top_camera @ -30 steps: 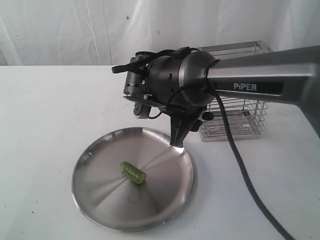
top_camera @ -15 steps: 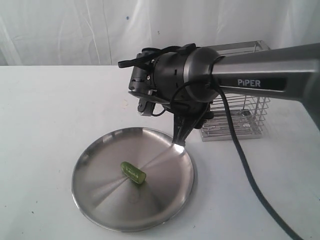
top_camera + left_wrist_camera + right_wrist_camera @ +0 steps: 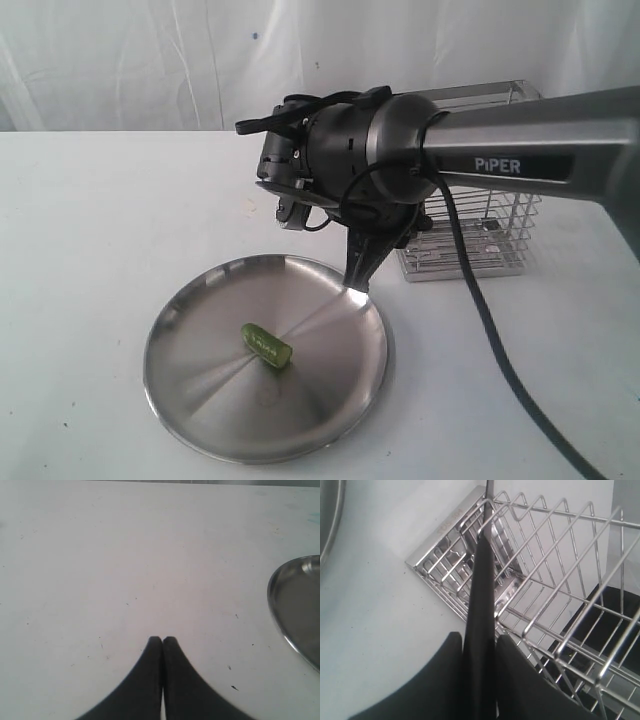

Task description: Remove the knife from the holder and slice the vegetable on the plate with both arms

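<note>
In the right wrist view my right gripper (image 3: 479,636) is shut on the black handle of the knife (image 3: 482,580), a finger pressed to each side. The handle runs along a corner of the chrome wire holder (image 3: 545,555); only a sliver of blade shows beyond it. In the exterior view the right gripper (image 3: 357,272) points down over the plate's far rim, in front of the holder (image 3: 490,225). The vegetable (image 3: 266,344), a small green cucumber piece, lies near the middle of the steel plate (image 3: 200,380). My left gripper (image 3: 162,639) is shut and empty over bare table beside the plate (image 3: 280,605).
The right arm (image 3: 500,160) and its black cable (image 3: 480,310) cross the right side of the white table (image 3: 90,220). A white curtain hangs behind. The left arm does not show in the exterior view.
The right arm shifted slightly right toward the holder, then held still. The left gripper shows no change.
</note>
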{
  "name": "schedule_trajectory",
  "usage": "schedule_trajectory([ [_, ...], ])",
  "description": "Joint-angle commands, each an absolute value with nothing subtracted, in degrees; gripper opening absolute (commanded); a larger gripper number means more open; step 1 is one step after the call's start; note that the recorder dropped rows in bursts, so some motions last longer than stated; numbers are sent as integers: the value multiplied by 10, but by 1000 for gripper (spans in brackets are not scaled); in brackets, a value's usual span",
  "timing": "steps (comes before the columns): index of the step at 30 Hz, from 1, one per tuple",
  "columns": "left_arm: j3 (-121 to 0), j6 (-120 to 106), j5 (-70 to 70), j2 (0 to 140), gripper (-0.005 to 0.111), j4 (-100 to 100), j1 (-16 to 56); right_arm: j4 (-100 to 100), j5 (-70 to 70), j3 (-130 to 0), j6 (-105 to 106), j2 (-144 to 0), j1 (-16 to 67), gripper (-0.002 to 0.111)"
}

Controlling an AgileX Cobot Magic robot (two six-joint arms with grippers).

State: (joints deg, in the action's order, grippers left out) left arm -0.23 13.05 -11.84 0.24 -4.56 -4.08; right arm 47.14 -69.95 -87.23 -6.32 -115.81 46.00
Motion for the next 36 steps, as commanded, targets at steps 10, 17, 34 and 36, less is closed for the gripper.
schedule_trajectory([
  [10,0,131,-120,0,0,-48,-39,418,-700,-872,34,-1138,456,4],
  [17,0,131,-120,0,0,-48,-39,434,-700,-872,56,-1126,455,4],
  [34,0,131,-120,0,0,-48,-39,417,-700,-871,58,-1051,439,0],
  [36,0,131,-120,0,0,-48,-39,407,-700,-871,60,-1043,439,0],
])
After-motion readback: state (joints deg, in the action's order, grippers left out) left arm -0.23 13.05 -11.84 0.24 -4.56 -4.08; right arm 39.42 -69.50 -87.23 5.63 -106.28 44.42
